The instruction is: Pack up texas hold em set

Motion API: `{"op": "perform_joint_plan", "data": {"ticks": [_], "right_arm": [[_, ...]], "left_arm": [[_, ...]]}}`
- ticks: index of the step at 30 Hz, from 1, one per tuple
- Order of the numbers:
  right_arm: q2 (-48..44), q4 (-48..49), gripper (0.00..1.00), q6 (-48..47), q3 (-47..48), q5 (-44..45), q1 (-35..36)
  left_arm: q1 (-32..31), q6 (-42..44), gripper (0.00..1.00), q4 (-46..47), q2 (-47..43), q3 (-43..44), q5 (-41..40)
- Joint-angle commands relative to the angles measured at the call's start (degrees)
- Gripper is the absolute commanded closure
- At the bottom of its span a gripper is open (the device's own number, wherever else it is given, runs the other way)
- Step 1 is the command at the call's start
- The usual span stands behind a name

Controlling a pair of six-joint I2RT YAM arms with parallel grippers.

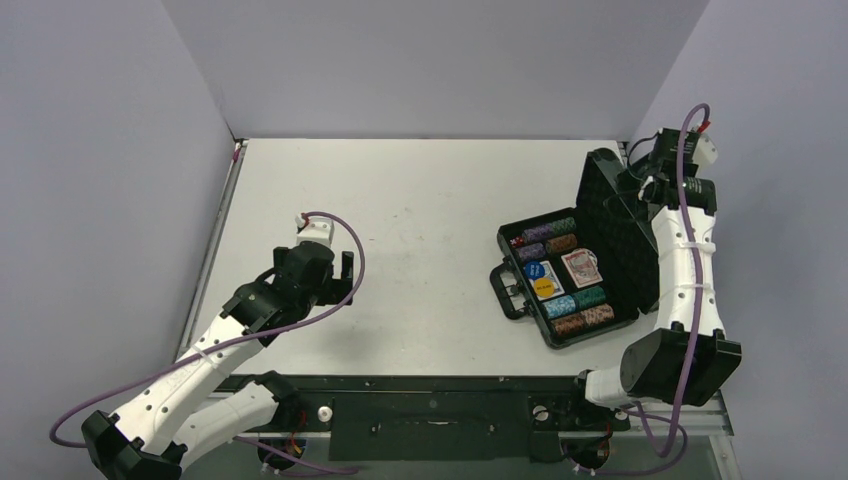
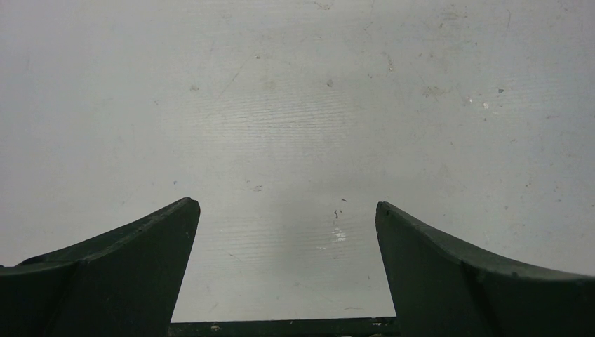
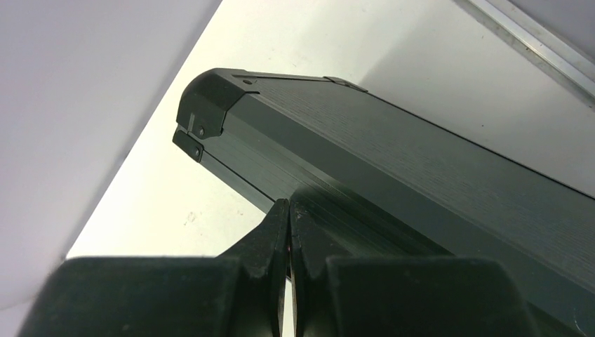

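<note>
Case [image 1: 590, 335] lay open at right. Right fingers [image 3: 270, 235] were shut by its lid [image 3: 421, 140]; left fingers [image 2: 140, 246] gaped, empty.

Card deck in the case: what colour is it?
Red patterned card deck; best in top external view.

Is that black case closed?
No, its lid stands raised, with chips and a card deck showing inside.

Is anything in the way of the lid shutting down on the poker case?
Nothing visible is. The shut right gripper sits at the outside of the lid, and the chips, cards and discs all lie down in the tray; nothing hangs over them.
</note>
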Motion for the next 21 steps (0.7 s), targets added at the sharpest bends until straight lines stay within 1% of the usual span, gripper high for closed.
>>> {"op": "perform_joint_plan", "data": {"ticks": [1, 9, 16, 21], "right_arm": [[1.75, -10.40, 1.00, -1.18, -3.54, -0.30, 0.70], [-0.01, -10.20, 1.00, -0.89, -5.81, -0.30, 2.22], [-1.90, -9.70, 1.00, -0.72, -9.84, -0.30, 4.03], [-3.92, -9.12, 1.00, -0.22, -12.65, -0.30, 7.11]], "left_arm": [[-0.27, 0.44, 0.04, 1.24, -0.72, 1.76, 0.18], [-0.30, 0.44, 0.04, 1.33, -0.80, 1.80, 0.27], [-0.30, 0.52, 0.04, 1.53, -1.06, 1.76, 0.45], [-0.30, 0.52, 0.04, 1.46, -1.09, 1.76, 0.40]]}}
